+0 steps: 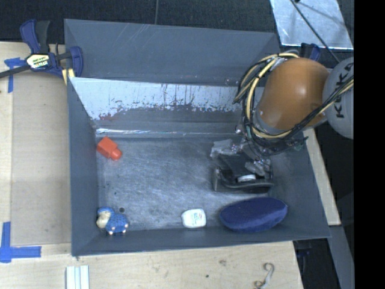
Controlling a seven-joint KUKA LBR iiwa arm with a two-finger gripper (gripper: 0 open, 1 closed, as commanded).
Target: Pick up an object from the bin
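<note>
The black object (236, 182) lies flat on the right of the bin (180, 59) floor, just behind the dark blue oval pad (252, 214). We see the gripper (246, 161) low over it. We judge the spot convenient: the object is clear of the walls and its neighbours leave room above. We cannot tell whether the gripper is apart or together, or whether it touches the object. The small white piece (194, 218), orange block (109, 149) and blue-and-yellow toy (112, 221) lie further left.
</note>
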